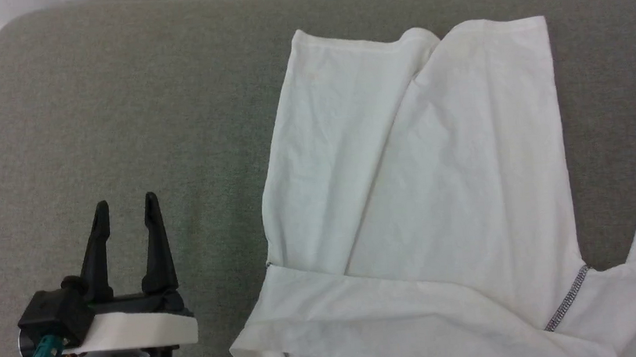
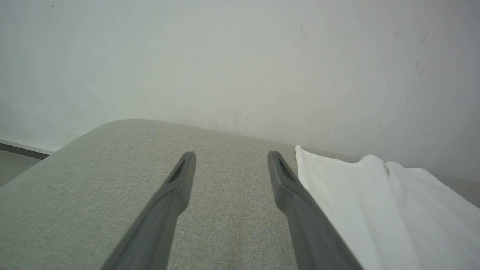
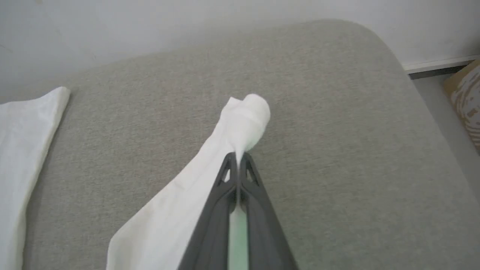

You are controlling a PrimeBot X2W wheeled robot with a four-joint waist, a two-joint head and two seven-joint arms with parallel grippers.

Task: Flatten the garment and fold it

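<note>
The plain white, thin-fabric, long-sleeved garment [image 1: 423, 180] is spread on a grey woven upholstered surface [image 1: 112, 105] with rounded corners. In the head view it is seen to the right of the left pincer [image 1: 126, 201] and apart from it. Its body is partly lapped over itself, and dark grey zigzag stitching is shown at the seams nearest the robot. The 2 long dark fingers of the left pincer are set wide apart, released, with nothing between them, over bare grey fabric.

The right pincer [image 3: 237, 155] is clenched on 1 sleeve [image 3: 176, 210] of the garment. Its fingertips are pressed together and white fabric is pinched between them. The bunched cuff [image 3: 251, 110] is seen just beyond the tips, and the sleeve runs back along the left side of the fingers. The body of the garment is seen well to the left of this pincer, with bare grey surface between.
</note>
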